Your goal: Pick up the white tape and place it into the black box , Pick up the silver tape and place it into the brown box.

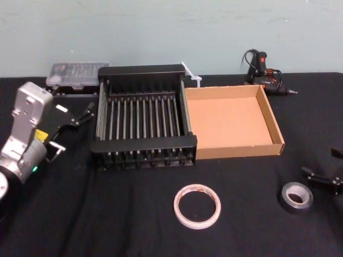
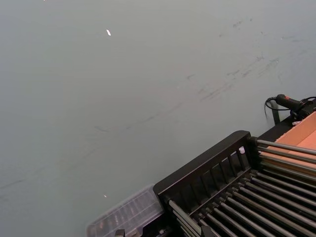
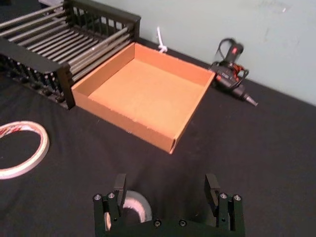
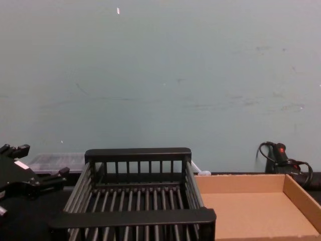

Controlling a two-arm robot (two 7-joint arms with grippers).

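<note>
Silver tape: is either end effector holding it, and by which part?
No. The silver tape lies on the table beside the open right end effector; the left end effector is open and empty.

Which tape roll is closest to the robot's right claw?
The silver tape, the small dark grey roll; the open right claw is right by it. The bigger white tape lies farther off.

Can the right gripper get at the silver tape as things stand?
Probably yes: the right gripper is open and right beside the silver tape, which lies flat on the black cloth with nothing over it.
</note>
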